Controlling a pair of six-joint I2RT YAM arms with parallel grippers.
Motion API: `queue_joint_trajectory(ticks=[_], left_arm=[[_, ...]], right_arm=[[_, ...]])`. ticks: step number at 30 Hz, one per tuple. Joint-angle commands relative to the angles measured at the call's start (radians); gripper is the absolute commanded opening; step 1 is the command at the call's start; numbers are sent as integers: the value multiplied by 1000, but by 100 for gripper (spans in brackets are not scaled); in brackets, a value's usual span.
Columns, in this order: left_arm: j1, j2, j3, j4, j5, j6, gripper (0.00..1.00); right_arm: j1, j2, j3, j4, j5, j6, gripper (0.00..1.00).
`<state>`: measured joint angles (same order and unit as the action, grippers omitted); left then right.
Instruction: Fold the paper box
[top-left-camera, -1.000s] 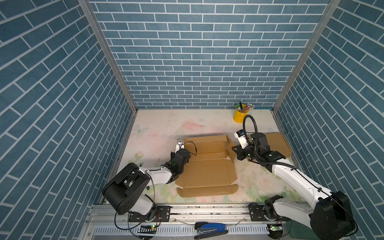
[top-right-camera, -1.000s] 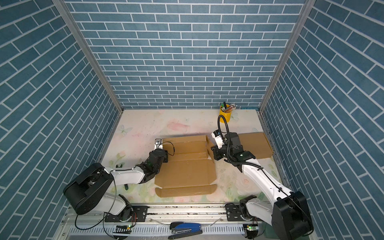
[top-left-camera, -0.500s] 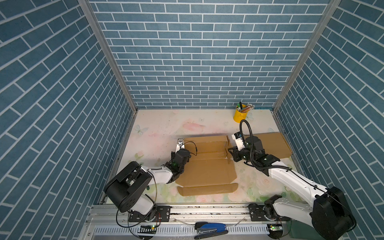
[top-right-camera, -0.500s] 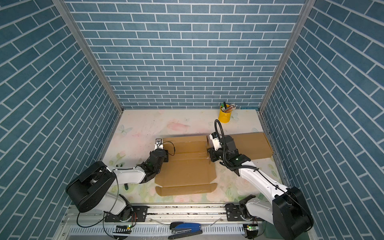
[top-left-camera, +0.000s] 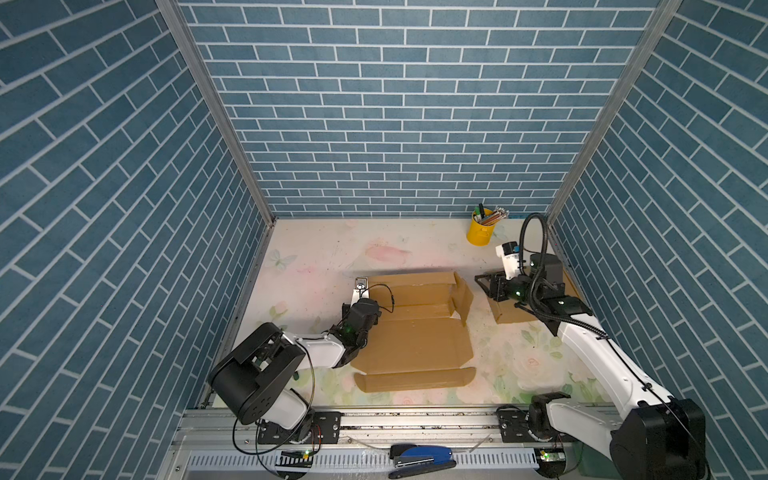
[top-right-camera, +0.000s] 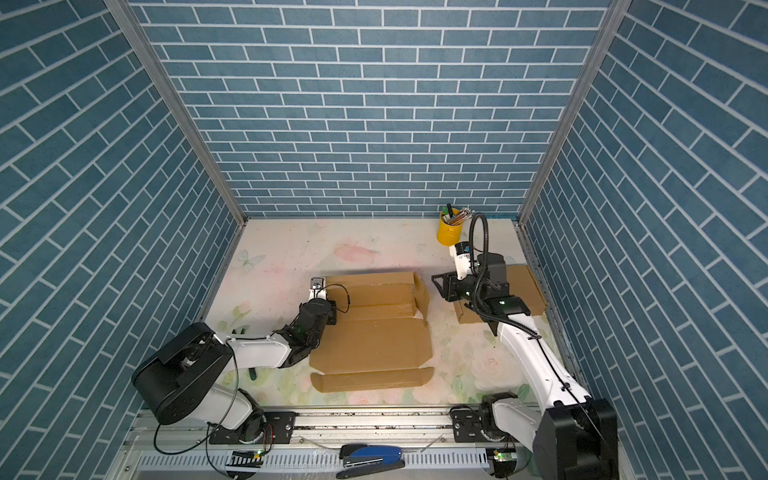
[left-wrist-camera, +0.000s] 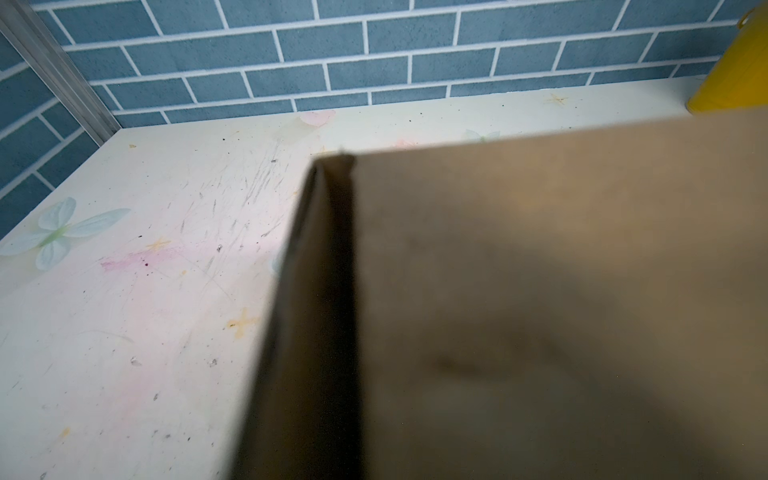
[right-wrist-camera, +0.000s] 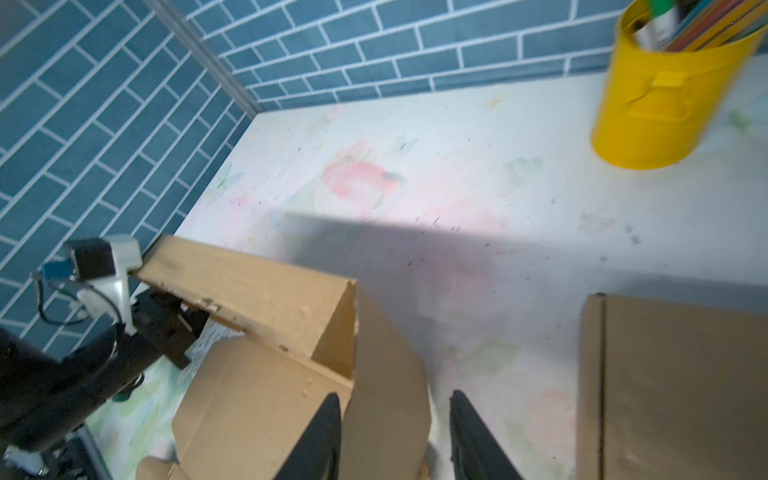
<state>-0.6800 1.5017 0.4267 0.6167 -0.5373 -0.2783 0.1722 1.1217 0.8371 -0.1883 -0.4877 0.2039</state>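
Observation:
The paper box (top-left-camera: 415, 340) (top-right-camera: 374, 340) is a brown cardboard blank lying mid-table, with its back wall and right flap (top-left-camera: 463, 299) raised. My left gripper (top-left-camera: 368, 299) (top-right-camera: 326, 301) sits at the box's left edge, shut on the left flap. That flap (left-wrist-camera: 316, 311) rises edge-on and hides the jaws in the left wrist view. My right gripper (top-left-camera: 484, 286) (top-right-camera: 440, 286) (right-wrist-camera: 399, 436) stands open just right of the right flap (right-wrist-camera: 386, 374), holding nothing. The left gripper's black fingers (right-wrist-camera: 178, 328) show at the back wall's far end.
A second flat cardboard piece (top-left-camera: 511, 313) (top-right-camera: 528, 286) (right-wrist-camera: 681, 386) lies under my right arm by the right wall. A yellow cup of pens (top-left-camera: 480, 232) (top-right-camera: 448, 230) (right-wrist-camera: 665, 95) stands at the back right. A blue stapler (top-left-camera: 422, 455) lies on the front rail.
My right gripper has opened and drawn back to the right, away from the box's right flap, which stays raised. The left gripper has not moved.

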Motion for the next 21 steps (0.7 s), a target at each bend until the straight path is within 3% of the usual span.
queue_joint_trajectory(ticks=[1, 8, 15, 21], left_arm=[[-1, 26, -41, -108, 44, 21, 0], [-1, 18, -41, -116, 46, 21, 0], [-1, 25, -35, -119, 47, 24, 0], [-1, 25, -27, -128, 48, 27, 0]], right_arm=[[-33, 65, 80, -83, 73, -54, 41], [63, 124, -12, -70, 177, -192, 43], [189, 144, -65, -34, 135, -268, 50], [285, 191, -77, 58, 112, -263, 63]])
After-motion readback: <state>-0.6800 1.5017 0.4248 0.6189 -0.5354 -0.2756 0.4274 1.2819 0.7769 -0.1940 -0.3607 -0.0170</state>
